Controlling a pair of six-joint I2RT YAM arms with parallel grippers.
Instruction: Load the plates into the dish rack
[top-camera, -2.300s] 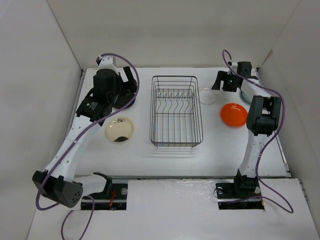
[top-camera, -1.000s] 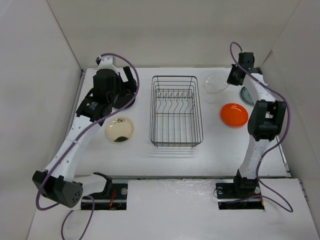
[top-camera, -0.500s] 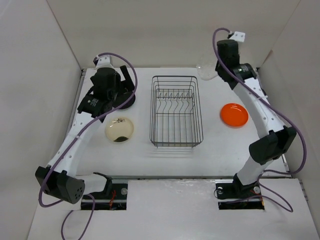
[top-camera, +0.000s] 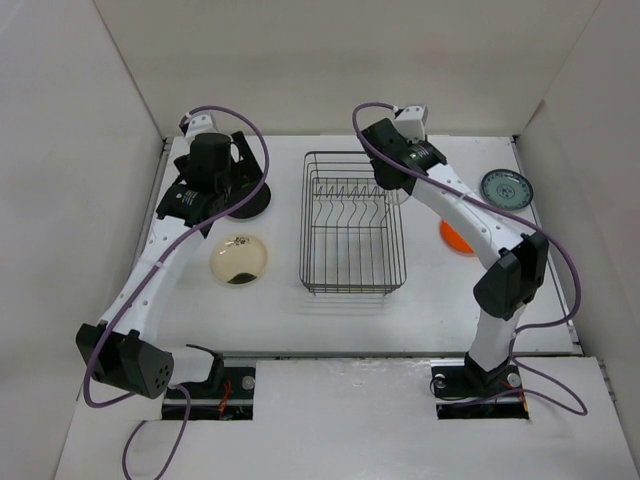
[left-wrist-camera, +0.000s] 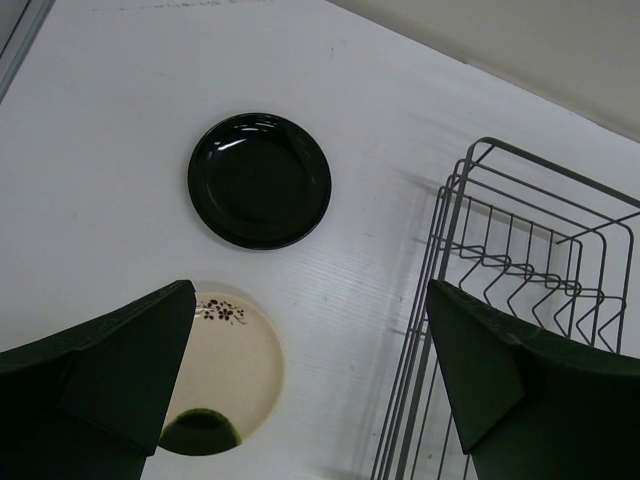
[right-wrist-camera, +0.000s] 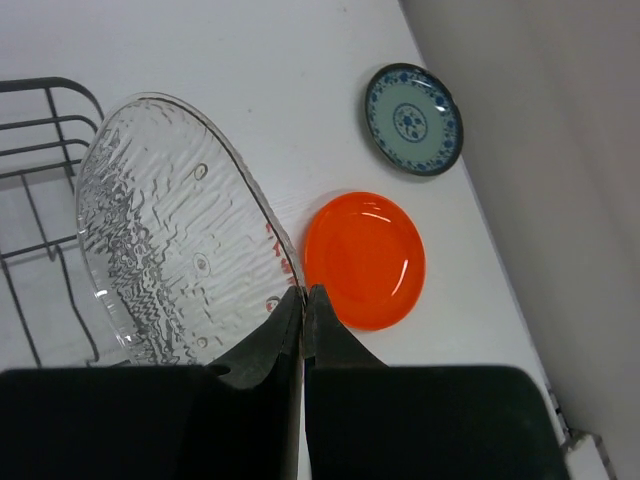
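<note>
Found right gripper (right-wrist-camera: 304, 303) clamped tight on the rim of the clear glass plate (right-wrist-camera: 170, 225). Held tilted on edge, off the table, over the far right corner of the dish rack (top-camera: 303, 225). Noted a rippled, hammered texture with scattered bubbles across the glass, and a thin smooth rim. Logged rack as dark thin wire, rectangular, open-topped, with a zigzag row of upright prongs inside.

Spotted bright orange plate (right-wrist-camera: 365, 260) flat on the white table (top-camera: 330, 320) right of the rack: glossy, round, shallow. Beyond it, toward the far right corner, teal-grey plate (right-wrist-camera: 413, 120) with blue pattern and central medallion, lying flat.

Found left gripper (left-wrist-camera: 308, 340) spread wide, unloaded, hovering over the left side. Below it:
- black plate (left-wrist-camera: 259, 180), glossy with sharp highlights
- nearer, cream-tan plate (left-wrist-camera: 232, 375), matte, with a small dark sprig and a dark blotch at the rim

Both flat, apart from each other, left of the rack.
</note>
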